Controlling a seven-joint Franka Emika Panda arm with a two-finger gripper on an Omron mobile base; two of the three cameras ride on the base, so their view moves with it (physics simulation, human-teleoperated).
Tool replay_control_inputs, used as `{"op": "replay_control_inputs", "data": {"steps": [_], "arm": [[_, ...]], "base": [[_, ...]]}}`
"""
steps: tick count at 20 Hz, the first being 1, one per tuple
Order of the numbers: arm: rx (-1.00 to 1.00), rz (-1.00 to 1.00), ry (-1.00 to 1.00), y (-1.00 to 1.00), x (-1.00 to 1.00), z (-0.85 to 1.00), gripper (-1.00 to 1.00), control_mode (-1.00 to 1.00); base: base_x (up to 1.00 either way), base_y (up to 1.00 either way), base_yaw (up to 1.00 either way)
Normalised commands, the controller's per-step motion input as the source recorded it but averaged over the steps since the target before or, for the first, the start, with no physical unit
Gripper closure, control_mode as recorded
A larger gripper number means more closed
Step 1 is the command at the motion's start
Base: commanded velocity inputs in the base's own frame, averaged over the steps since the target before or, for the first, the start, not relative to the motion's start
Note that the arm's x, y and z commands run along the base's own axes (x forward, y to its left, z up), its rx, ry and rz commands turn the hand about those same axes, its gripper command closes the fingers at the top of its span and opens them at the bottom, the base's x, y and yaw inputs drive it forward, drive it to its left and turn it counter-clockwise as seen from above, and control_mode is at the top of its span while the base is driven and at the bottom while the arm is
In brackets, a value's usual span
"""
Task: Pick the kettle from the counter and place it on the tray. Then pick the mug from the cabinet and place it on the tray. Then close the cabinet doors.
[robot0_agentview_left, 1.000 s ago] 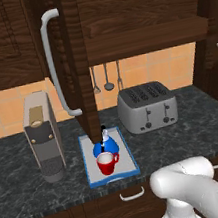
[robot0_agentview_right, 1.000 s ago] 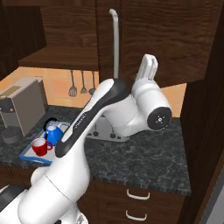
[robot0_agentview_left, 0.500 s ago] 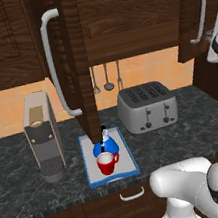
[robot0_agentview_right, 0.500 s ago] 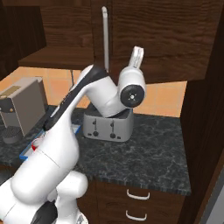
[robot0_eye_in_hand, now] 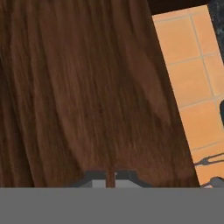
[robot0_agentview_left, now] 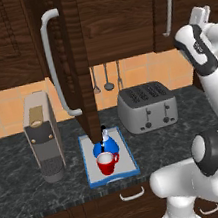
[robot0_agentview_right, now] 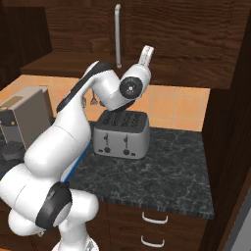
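The blue kettle [robot0_agentview_left: 105, 145] and the red mug [robot0_agentview_left: 106, 163] stand together on the blue-rimmed tray [robot0_agentview_left: 130, 164] on the dark counter [robot0_agentview_left: 25, 197]. The cabinet's left door [robot0_agentview_left: 78, 60] juts out edge-on above the tray. My gripper [robot0_agentview_left: 198, 13] [robot0_agentview_right: 146, 52] is shut and empty, raised high against the right cabinet door [robot0_agentview_right: 171, 34], beside its silver handle [robot0_agentview_left: 167, 4] [robot0_agentview_right: 117, 34]. In the hand view my gripper [robot0_eye_in_hand: 109, 177] sits right against the door's brown wood [robot0_eye_in_hand: 87, 87]. I cannot tell whether this door is fully closed.
A silver toaster [robot0_agentview_left: 146, 107] [robot0_agentview_right: 121, 133] stands right of the tray, under my arm. To the tray's left is a tall coffee machine [robot0_agentview_left: 42, 135] [robot0_agentview_right: 19, 117]. Utensils [robot0_agentview_left: 106, 78] hang on the orange tiled wall. Wooden drawers [robot0_agentview_right: 157, 228] run below the counter.
My hand has pushed the right door inward, so its handle has swept left toward the cabinet in the left base view. Kettle, mug, tray and left door have not moved.
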Motion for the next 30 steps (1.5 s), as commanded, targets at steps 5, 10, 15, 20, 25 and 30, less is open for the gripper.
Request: {"op": "replay_control_inputs", "data": {"steps": [5,10,15,20,25,30], "arm": [[0.00,0.00,0.07,0.04,1.00,-0.17,1.00,-1.00],[0.00,0.00,0.00,0.06,0.80,-0.30,1.00,-1.00],[-0.03,0.00,0.00,0.00,-0.47,0.04,1.00,-1.00],[-0.10,0.00,0.00,0.26,-1.00,0.20,1.00,-1.00],[-0.04,0.02,0.00,0.18,-0.26,0.00,1.00,-1.00],[-0.09,0.01,0.00,0.58,-0.85,0.18,1.00,-1.00]], "base": [[0.00,0.00,0.00],[0.00,0.00,0.00],[0.00,0.00,0.00],[0.00,0.00,0.00],[0.00,0.00,0.00],[0.00,0.00,0.00]]}}
